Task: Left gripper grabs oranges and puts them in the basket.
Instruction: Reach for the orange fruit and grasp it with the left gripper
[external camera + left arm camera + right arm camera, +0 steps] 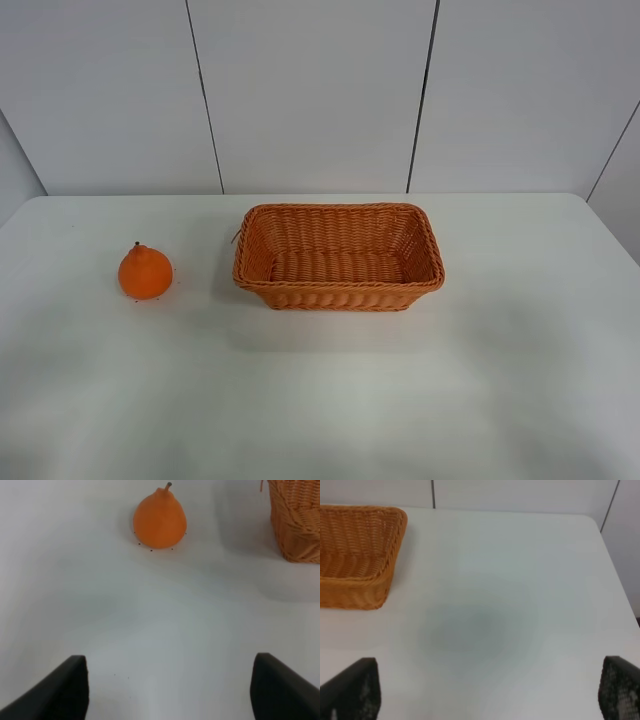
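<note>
Left claw (170,685) was wide open and empty, fingers spread well above the bare worktop (165,615), not touching anything. Ahead of it the orange (160,522) sat upright on its own, stem up, well apart from the wicker basket (295,525). Main worry for me: it's round with a tapered neck, so fingers closing too high could squeeze it right out, and a clumsy nudge on approach could roll it away. Right claw (485,690) was open too, holding nothing.

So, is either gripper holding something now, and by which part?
Nothing is held. The left gripper and the right gripper are open and empty; the orange rests on the table.
</note>
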`<action>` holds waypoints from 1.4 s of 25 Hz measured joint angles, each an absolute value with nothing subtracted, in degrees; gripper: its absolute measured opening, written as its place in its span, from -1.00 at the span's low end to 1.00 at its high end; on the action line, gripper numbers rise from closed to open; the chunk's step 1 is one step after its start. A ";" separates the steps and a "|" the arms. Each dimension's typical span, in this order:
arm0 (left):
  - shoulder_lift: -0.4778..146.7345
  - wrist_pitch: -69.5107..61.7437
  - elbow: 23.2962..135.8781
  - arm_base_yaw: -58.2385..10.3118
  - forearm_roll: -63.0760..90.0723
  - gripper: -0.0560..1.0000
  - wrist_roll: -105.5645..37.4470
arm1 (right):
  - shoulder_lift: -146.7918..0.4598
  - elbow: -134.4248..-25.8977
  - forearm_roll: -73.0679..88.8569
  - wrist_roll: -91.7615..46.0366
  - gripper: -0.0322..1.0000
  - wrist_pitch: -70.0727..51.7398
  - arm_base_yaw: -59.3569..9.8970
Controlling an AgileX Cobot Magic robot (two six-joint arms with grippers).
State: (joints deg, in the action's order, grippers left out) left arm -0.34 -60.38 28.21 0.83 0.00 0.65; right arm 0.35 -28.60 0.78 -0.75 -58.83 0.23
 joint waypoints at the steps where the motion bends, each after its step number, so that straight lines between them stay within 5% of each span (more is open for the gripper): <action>1: -0.34 -60.38 28.21 0.83 0.00 0.58 0.65 | 0.35 -28.60 0.78 -0.75 0.41 -58.83 0.23; 35: 0.96 -59.90 28.87 0.83 0.00 0.58 0.65 | 0.35 -28.60 0.78 -0.75 0.41 -58.83 0.23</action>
State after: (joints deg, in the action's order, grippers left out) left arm 0.96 -59.90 28.87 0.83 0.00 0.65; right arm 0.35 -28.60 0.78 -0.75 -58.83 0.23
